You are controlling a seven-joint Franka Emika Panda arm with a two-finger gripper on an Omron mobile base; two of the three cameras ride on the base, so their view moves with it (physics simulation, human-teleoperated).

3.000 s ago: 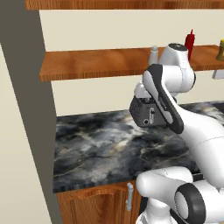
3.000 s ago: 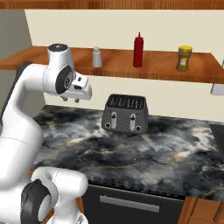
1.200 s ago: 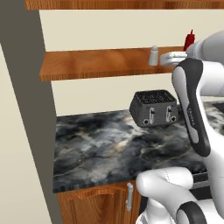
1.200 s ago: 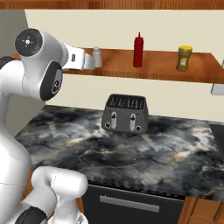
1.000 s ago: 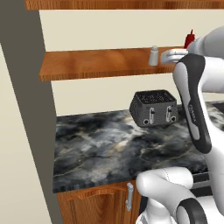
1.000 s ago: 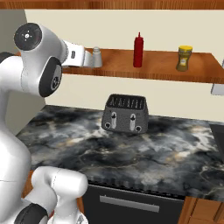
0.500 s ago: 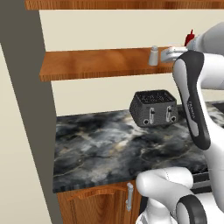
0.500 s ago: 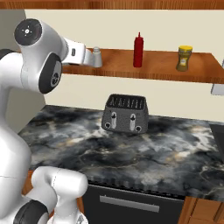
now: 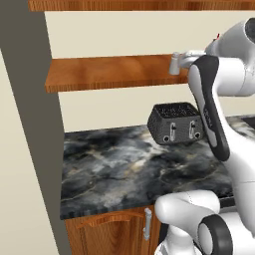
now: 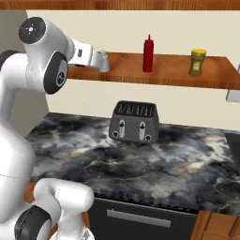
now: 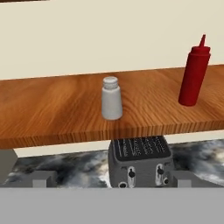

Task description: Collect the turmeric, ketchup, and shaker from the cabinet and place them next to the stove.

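Observation:
The pale grey-white shaker stands upright near the front edge of the reddish-brown cabinet shelf. My gripper is open, level with the shelf and a little short of the shaker, its fingertips wide apart on either side of it. In the right base view the gripper nearly reaches the shaker. The red ketchup stands further right on the shelf, and the yellow-lidded turmeric beyond it. From the left base view, the shaker is just ahead of the hand. The stove is just in view at the far right of the counter.
A dark grey toaster sits on the black marbled counter under the shelf, against the cream wall. A second wooden board runs above the shelf. A grey wall column bounds the counter's left end.
Three seconds ago the hand was low, near the toaster; it has risen to shelf height and over the last second edged toward the shaker. Its jaws stayed open.

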